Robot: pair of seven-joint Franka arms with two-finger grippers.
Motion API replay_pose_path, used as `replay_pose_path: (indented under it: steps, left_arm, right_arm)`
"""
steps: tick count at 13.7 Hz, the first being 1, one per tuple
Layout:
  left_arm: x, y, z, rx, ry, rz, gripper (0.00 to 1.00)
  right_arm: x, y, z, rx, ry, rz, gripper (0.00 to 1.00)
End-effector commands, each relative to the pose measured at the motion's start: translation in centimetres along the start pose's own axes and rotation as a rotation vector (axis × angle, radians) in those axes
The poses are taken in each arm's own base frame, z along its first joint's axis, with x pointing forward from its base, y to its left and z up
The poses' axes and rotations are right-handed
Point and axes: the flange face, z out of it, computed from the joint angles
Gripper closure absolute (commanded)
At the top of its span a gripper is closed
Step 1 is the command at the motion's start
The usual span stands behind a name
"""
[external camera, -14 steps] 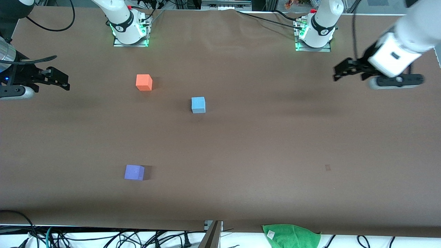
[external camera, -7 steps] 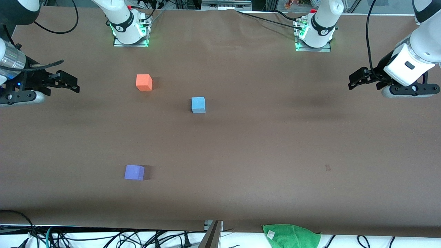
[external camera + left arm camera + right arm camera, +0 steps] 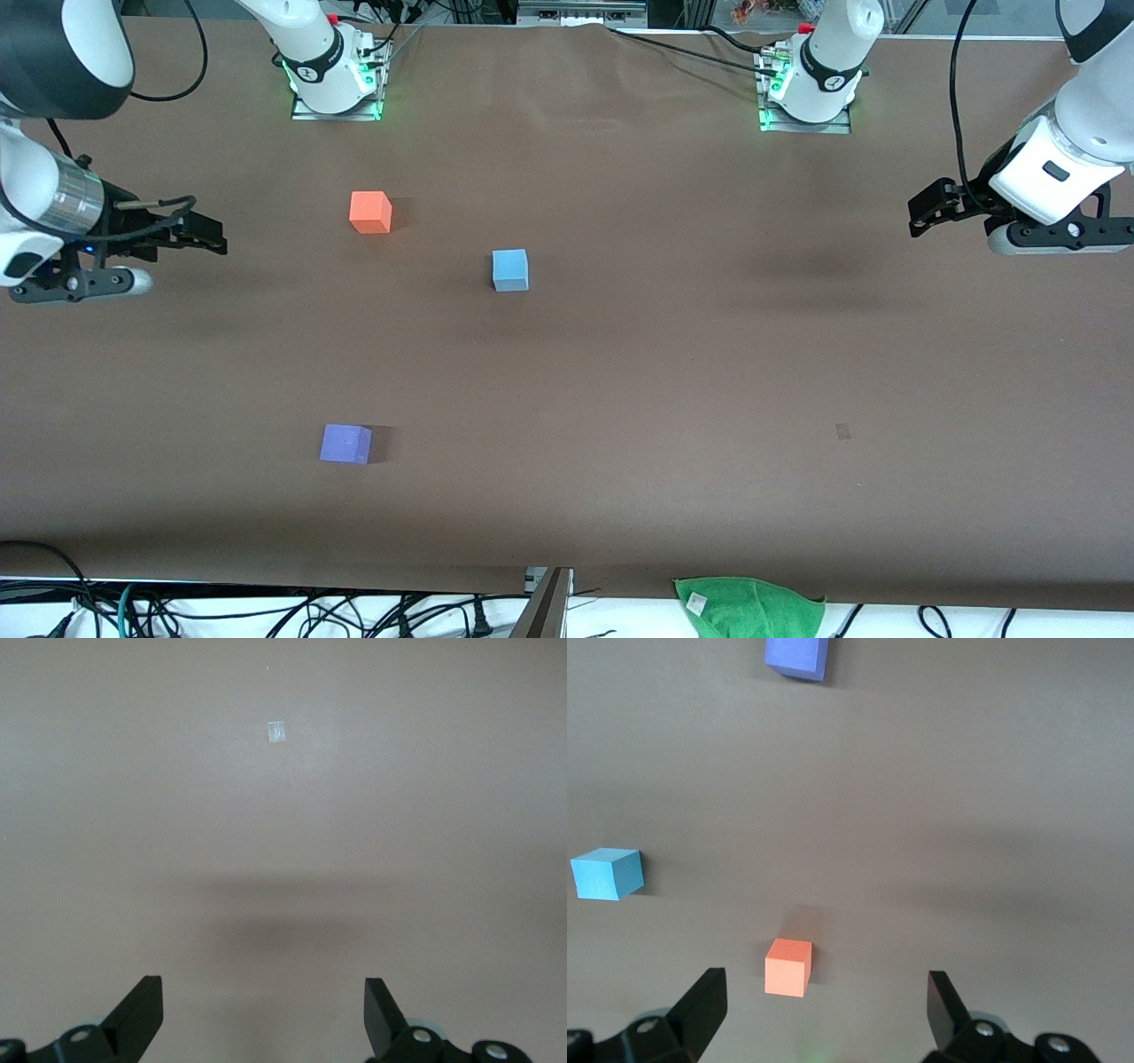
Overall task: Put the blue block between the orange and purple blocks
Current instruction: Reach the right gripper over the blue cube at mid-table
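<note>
The blue block [image 3: 510, 269] sits on the brown table near its middle. The orange block [image 3: 370, 213] lies farther from the front camera, toward the right arm's end. The purple block [image 3: 345, 443] lies nearer the camera, roughly in line with the orange one. My right gripper [image 3: 211, 237] is open and empty, in the air over the right arm's end of the table. Its wrist view shows its open fingers [image 3: 700, 1001], the orange block [image 3: 788, 966], the blue block [image 3: 607, 873] and the purple block [image 3: 797, 656]. My left gripper [image 3: 921, 217] hangs open and empty over its own end of the table [image 3: 264, 1019].
A green cloth [image 3: 751, 607] lies at the table's near edge. A small pale mark [image 3: 842, 431] is on the table, also in the left wrist view [image 3: 276, 731]. The arm bases [image 3: 335, 80] stand along the edge farthest from the camera.
My right gripper has moved in from the table's end toward the orange block. My left gripper has drawn back toward its own end. The blocks have not moved.
</note>
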Motion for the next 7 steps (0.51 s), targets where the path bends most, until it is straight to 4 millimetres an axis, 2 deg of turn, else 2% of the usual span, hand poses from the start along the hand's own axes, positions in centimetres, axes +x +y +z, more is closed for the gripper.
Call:
replay_pose_path:
  steps: [1,4,7]
  left_arm:
    - [-0.3,-0.1,-0.1,0.021,0.010,0.027,0.00]
    - [-0.3,-0.1,0.0,0.014,0.008,0.027,0.00]
    - [-0.3,-0.1,0.0,0.012,0.008,0.031,0.00]
  right_arm:
    - [1.2,-3.4,1.6,0.011,-0.022,-0.041,0.00]
    - [2.8,-9.4,3.7,-0.003,0.007,0.027,0.00]
    - [3.7,-14.1,5.6,-0.002,0.032,0.048,0.00]
